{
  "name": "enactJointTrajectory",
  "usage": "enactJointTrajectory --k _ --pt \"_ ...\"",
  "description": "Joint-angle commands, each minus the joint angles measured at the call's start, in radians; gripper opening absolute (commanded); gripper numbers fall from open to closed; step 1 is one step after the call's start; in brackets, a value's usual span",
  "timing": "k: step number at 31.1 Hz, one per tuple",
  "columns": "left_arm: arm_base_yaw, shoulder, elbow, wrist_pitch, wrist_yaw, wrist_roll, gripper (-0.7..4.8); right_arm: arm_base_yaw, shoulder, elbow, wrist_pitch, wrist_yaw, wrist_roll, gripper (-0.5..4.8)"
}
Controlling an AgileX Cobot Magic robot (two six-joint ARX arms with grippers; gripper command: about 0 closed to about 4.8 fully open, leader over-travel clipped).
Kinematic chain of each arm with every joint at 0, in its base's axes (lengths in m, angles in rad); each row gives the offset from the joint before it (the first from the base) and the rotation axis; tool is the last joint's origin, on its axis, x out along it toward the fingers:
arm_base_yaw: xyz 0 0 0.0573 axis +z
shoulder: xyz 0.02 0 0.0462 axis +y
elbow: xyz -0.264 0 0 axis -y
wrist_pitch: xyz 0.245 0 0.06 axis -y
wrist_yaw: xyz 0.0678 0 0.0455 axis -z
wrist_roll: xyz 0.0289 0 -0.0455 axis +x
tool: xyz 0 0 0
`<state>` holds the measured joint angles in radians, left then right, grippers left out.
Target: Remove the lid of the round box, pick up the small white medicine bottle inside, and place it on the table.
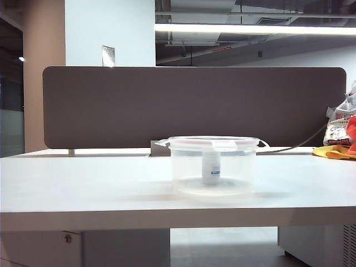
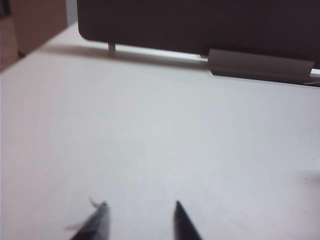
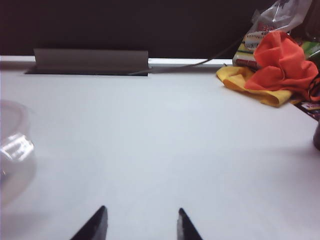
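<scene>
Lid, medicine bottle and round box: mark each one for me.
lid (image 1: 213,141): exterior view, front edge of the disc.
small white medicine bottle (image 1: 211,168): exterior view, middle of its body.
round box (image 1: 186,167): exterior view, clear front wall.

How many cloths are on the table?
2, both at the table's far right edge: an orange cloth lying on a yellow cloth. Both grippers, left and right, hover open, away from them.

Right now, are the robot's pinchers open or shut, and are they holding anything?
Left gripper: open, holding nothing, above the bare table.
Right gripper: open, holding nothing, beside the round box.
</scene>
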<state>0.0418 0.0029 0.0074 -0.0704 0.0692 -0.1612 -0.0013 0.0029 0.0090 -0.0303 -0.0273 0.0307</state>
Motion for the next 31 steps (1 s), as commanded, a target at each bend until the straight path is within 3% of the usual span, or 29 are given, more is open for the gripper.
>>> enactJointTrajectory --k 1,4,7,12,19,31 --pt "-0.001 0.0 0.001 -0.019 0.062 -0.075 1.07 0.001 0.0 -0.004 0.097 -0.057 0.09 0.58" --pt "-0.001 0.0 0.003 -0.019 0.13 -0.111 0.95 0.001 0.0 0.002 0.119 -0.091 0.14 0.37" --pt "-0.001 0.0 0.01 -0.02 0.183 -0.147 -0.06 0.002 0.0 0.02 0.117 -0.101 0.187 -0.08" --pt "-0.002 0.001 0.046 -0.019 0.232 -0.197 -0.06 0.002 0.0 0.078 0.112 -0.109 0.187 -0.08" --pt "-0.002 0.003 0.113 -0.047 0.266 -0.198 -0.06 0.002 0.029 0.17 0.064 -0.112 0.187 -0.08" --pt "-0.002 0.018 0.239 -0.184 0.372 -0.2 -0.06 0.002 0.25 0.298 -0.005 -0.248 0.187 -0.08"
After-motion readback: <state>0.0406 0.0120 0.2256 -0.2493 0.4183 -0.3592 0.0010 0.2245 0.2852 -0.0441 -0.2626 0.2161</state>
